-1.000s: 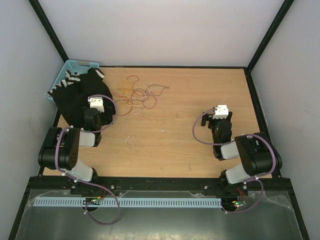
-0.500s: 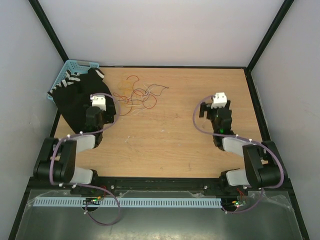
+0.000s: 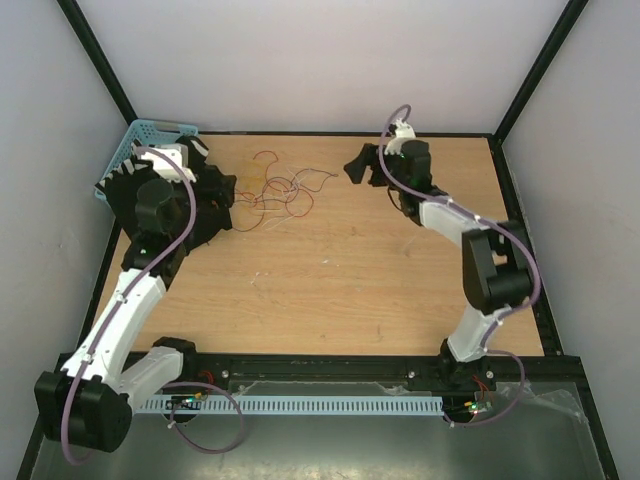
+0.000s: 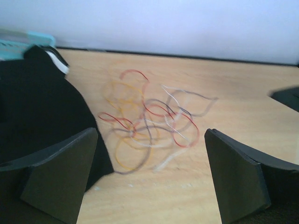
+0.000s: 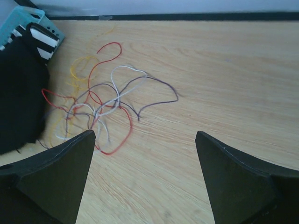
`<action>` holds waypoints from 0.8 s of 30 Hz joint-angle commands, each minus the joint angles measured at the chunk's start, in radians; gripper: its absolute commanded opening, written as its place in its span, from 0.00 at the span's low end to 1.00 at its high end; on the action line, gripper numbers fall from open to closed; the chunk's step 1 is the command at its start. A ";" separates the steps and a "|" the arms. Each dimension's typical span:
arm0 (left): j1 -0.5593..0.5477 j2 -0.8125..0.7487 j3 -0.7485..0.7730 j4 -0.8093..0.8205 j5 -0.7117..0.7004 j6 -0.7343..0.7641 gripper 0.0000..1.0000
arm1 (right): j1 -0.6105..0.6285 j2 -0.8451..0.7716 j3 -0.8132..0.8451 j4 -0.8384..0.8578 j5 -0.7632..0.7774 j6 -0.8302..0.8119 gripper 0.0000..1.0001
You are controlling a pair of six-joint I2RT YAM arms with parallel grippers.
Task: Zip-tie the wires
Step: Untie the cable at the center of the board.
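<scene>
Top external view: the left gripper was spread wide with nothing in it, at the left fringe of the wires. The right gripper was also fully spread and empty, and hung just right of them. The wires lay as a loose curly tangle on the far left part of the table, between the two grippers. They sat near a blue basket in the far left corner. A black object with white stripes lay beside the basket, partly under the left arm.

Left wrist view: the left gripper had both fingers parted wide. The wires lay flat on the wood ahead of the fingers, touching neither (the picture was somewhat blurred, so single strands were hard to follow).

Right wrist view: the right gripper was equally wide and empty. The wires sprawled ahead and to the left, with red, yellowish, whitish and dark strands running apart.

By my reading, the task had barely begun. The strands were neither gathered nor held, and no tie circled them. No zip tie could be made out for certain. Bunching, wrapping and cinching were all left to do.
</scene>
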 commanded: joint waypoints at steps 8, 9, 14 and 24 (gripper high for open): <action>-0.004 -0.074 0.049 -0.213 0.202 -0.101 0.99 | 0.123 0.409 0.491 -0.305 -0.025 0.208 0.99; -0.003 -0.075 0.050 -0.218 0.204 -0.097 0.99 | 0.130 0.433 0.514 -0.313 -0.010 0.216 0.99; -0.003 -0.081 0.055 -0.242 0.196 -0.084 0.99 | 0.157 0.518 0.646 -0.391 0.075 0.206 1.00; -0.003 -0.082 0.055 -0.252 0.189 -0.080 0.99 | 0.168 0.521 0.632 -0.451 0.143 0.190 0.93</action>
